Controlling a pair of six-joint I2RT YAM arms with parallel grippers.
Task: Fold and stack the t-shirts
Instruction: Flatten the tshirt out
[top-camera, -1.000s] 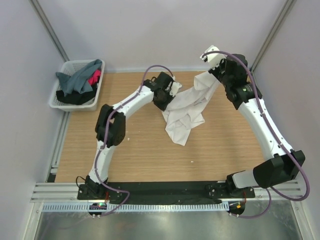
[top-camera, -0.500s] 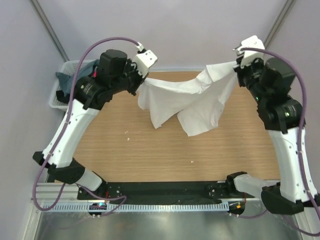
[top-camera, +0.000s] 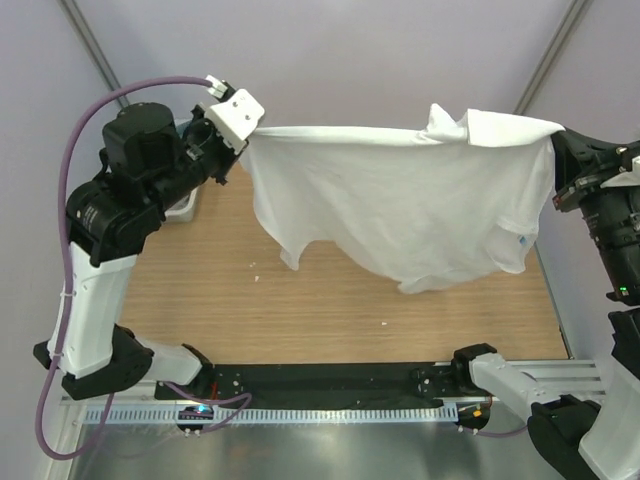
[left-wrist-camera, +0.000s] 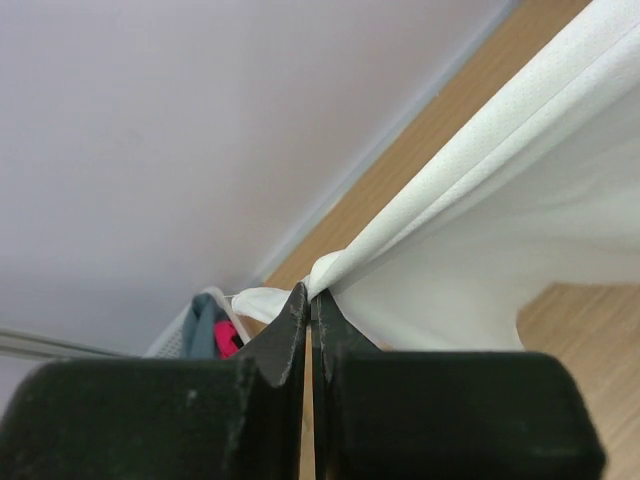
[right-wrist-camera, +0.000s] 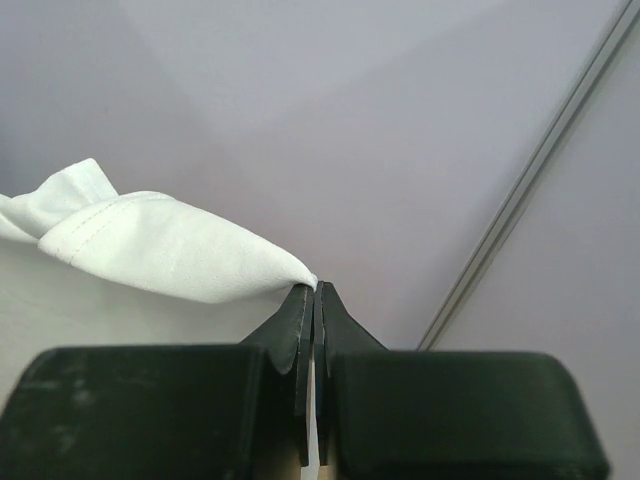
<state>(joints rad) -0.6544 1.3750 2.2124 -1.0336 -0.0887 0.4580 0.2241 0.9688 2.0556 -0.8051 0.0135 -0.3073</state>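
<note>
Top external | white shirt (top-camera: 400, 210) stretched aloft | left gripper (left-wrist-camera: 309, 297), right gripper (right-wrist-camera: 316, 292) each clamped on an edge | likely spreading flat for folding

Your worktop (top-camera: 330, 310) is a light wood-grain board. A plain white t-shirt (top-camera: 400, 200) hangs spread over its far half and hides the surface there. At the far left corner you can see only a sliver of the white plastic lattice basket (top-camera: 187, 206); the left arm covers the rest. On the bare wood lie a small white speck (top-camera: 254, 268) left of centre and a second white speck (top-camera: 385, 323) nearer the front. A black mounting strip (top-camera: 330, 378) runs along the near edge.
</note>
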